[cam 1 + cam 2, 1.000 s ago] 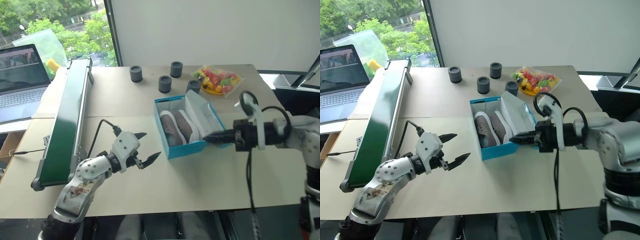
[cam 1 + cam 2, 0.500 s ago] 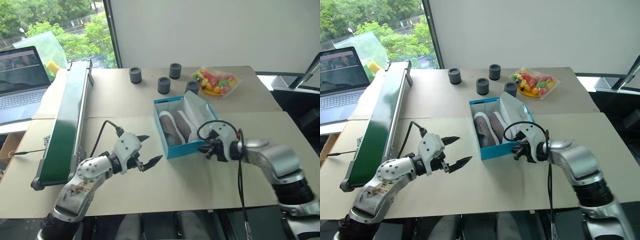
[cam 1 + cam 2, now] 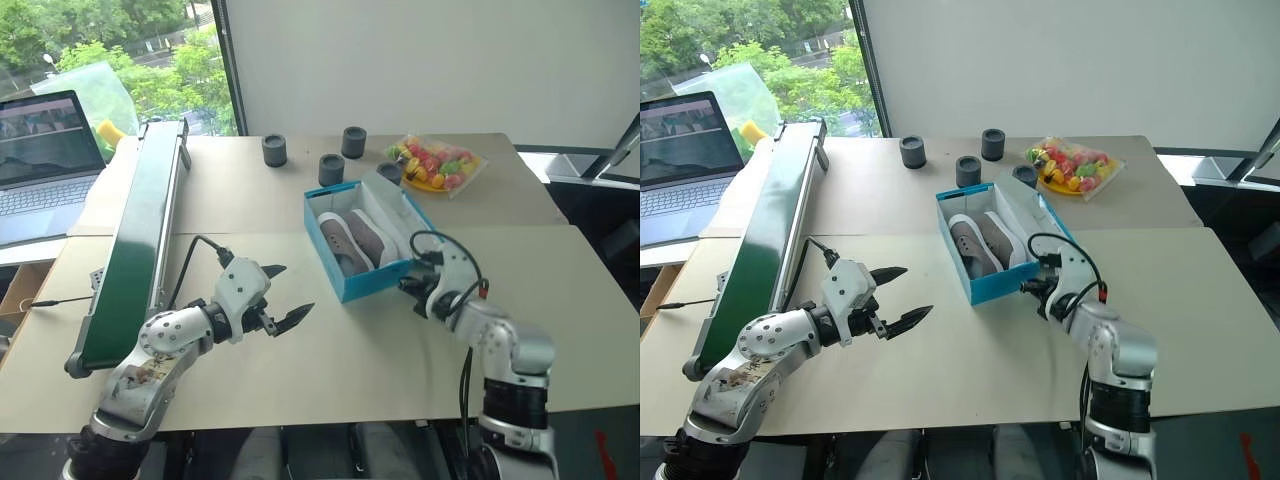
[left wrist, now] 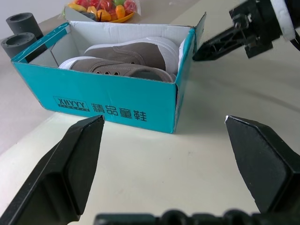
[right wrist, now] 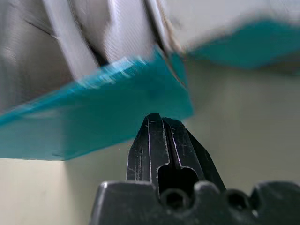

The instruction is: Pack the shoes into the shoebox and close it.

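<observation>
Two grippers flank the work on the near part of the table (image 3: 330, 360): the left gripper (image 3: 284, 302) hovers with fingers spread wide and empty, well short of the box; the right gripper (image 3: 409, 284), fingers pressed together and holding nothing, sits low just beside the near right corner of the shoebox (image 3: 365, 285). The shoebox lies mid-table, open, with both grey shoes (image 3: 355, 240) already inside. Its lid flap (image 3: 392, 214) stands up along the right side. Judged light, thin cardboard, likely to slide or buckle if pushed hard; the flap's free edge is the sensible place to press it over. Farther back stand four dark cylinders (image 3: 331, 168) and a bag of coloured sweets (image 3: 436, 163); a long green unit (image 3: 135, 235) and a laptop (image 3: 45, 160) lie to the left. None of them blocks the lid's swing.
</observation>
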Controlling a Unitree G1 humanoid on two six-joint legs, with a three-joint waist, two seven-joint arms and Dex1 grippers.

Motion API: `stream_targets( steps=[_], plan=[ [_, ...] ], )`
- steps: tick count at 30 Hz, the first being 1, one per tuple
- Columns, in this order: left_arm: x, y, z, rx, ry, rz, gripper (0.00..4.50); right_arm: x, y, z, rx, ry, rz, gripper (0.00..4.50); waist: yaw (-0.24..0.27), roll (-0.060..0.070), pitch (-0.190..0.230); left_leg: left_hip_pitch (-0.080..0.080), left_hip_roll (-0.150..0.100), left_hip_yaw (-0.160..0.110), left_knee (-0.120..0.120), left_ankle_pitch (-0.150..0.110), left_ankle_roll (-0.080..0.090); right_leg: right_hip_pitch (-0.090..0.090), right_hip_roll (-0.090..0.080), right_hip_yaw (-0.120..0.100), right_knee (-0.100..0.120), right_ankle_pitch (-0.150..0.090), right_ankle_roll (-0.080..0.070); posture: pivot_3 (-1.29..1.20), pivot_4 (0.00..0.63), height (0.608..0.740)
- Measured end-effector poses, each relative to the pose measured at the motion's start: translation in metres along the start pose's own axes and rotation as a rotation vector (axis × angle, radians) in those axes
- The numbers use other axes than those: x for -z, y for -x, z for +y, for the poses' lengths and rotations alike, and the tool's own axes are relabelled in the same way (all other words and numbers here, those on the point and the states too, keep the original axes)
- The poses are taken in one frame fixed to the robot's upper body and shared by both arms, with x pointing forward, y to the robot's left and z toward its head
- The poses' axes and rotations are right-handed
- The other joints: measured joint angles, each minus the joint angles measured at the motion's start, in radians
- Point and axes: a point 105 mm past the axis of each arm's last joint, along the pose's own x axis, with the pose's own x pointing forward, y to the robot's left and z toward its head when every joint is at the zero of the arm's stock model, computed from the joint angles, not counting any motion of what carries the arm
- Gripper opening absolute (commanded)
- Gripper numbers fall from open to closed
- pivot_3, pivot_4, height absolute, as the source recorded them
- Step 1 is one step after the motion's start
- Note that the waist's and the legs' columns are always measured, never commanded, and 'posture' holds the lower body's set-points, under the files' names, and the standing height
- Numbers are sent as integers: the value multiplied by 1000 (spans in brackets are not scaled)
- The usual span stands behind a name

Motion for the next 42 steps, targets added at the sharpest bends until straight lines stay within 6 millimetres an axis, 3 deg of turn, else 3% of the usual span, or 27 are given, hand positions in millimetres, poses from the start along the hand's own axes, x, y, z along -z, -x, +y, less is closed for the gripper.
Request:
stream_targets(
  steps=[5,11,17,22,26,31,34,37,39,42],
  plan=[
    [-3,0,1,1,-8,-6,4397,12,-8,-21,199,221,8,45,-5,0,0,2,0,1,0,0,0,1,0,0,0,-1,1,0,150,740],
    [-6,0,0,2,-15,-15,4397,-19,-25,-29,228,212,-82,45,-24,0,0,3,0,1,0,0,0,2,1,1,0,-1,1,0,150,740],
    [-7,0,0,0,-18,-19,4397,-49,-61,-39,191,-222,-108,45,-27,0,0,2,1,1,0,0,0,2,1,2,0,1,0,0,150,740],
    [-7,0,0,-2,-19,-19,4397,-67,-68,-43,134,-554,-183,45,-24,0,0,1,0,1,-1,0,1,2,1,1,-1,1,0,0,150,740],
    [-8,0,0,-3,-19,-20,4397,-74,-70,-28,-21,-821,-265,45,-27,1,0,0,1,1,-1,-1,1,1,0,1,-2,1,0,0,150,740],
    [-8,0,0,-3,-22,-20,4397,-112,-38,14,-394,-794,-474,45,-28,4,2,0,1,1,-2,-1,1,0,0,1,-1,1,0,0,150,740],
    [-8,0,-1,-5,-18,-10,4397,-130,-8,37,-557,-651,-576,45,-25,4,2,0,1,0,-2,-1,1,0,0,1,-1,0,0,0,150,740],
    [-7,0,0,-10,-14,-3,4397,-142,28,65,-721,-397,-634,45,-24,4,2,0,1,0,-2,-1,1,0,0,1,-1,0,0,0,150,740],
    [-7,0,-1,-11,-12,0,4397,-142,46,82,-797,-222,-632,45,-24,4,2,1,0,0,-2,-1,1,0,0,0,-1,0,0,0,150,740],
    [-9,0,-2,-11,-16,-1,4397,-119,59,109,-892,107,-507,45,-25,4,2,2,0,1,-2,-1,1,1,0,0,-1,0,1,0,150,740]
  ],
)
